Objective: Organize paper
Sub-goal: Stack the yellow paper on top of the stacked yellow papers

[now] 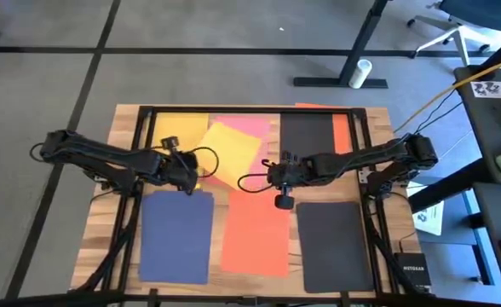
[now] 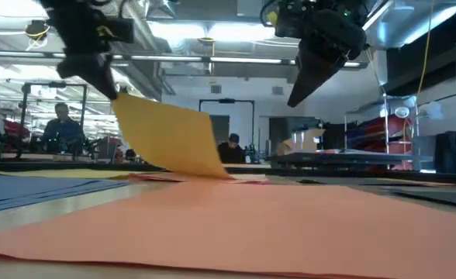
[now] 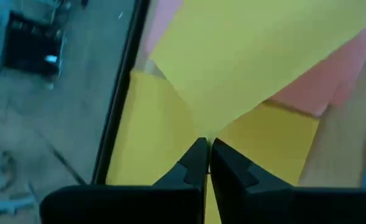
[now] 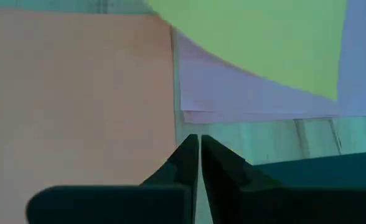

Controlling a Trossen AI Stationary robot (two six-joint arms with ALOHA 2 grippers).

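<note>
Two dark jointed arms, black cables, tapered dark fingers (image 3: 195, 165).

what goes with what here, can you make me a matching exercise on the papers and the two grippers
Things:
1. yellow sheet
2. navy blue sheet
3. left gripper
4. right gripper

States or places:
a. shut on nothing, above the table's middle
b. lying flat at the near left of the table
c. lifted at one corner, tilted
d. pinching a sheet's corner

Pairs: 1-c, 2-b, 3-d, 4-a
</note>
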